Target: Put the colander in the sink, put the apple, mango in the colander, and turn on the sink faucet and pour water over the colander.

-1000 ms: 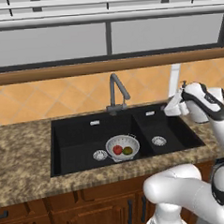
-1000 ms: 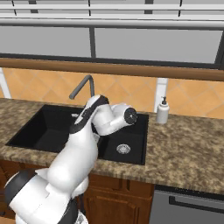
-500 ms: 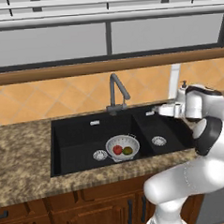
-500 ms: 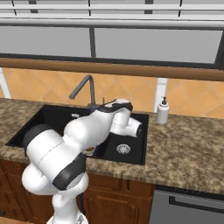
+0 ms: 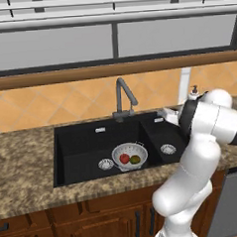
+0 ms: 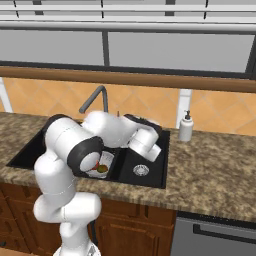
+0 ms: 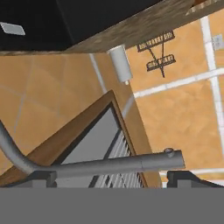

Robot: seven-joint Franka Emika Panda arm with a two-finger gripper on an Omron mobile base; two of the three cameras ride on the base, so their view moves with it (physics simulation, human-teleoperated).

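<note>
The silver colander (image 5: 129, 150) sits in the large basin of the black sink (image 5: 77, 148), holding the red apple (image 5: 124, 158) and the yellow-green mango (image 5: 135, 159). The dark grey faucet (image 5: 123, 98) stands behind the basins. My gripper (image 5: 164, 112) hovers over the small basin, right of the faucet and pointing toward it. In the hand view, the gripper (image 7: 113, 179) is open, fingertips (image 7: 41, 177) wide apart, and the faucet's grey tube (image 7: 109, 166) crosses just ahead of them. In the right base view, my arm covers most of the colander (image 6: 104, 161). Water is out of view.
A white soap dispenser (image 6: 186, 126) stands on the granite counter (image 6: 215, 165) right of the sink. Each basin has a round silver drain (image 5: 168, 148). A tiled wall and a window ledge (image 5: 88, 72) run behind the faucet.
My hand has moved left over the small basin toward the faucet, and the arm's elbow has swung round. The gripper stayed open. Colander and fruit have not moved.
</note>
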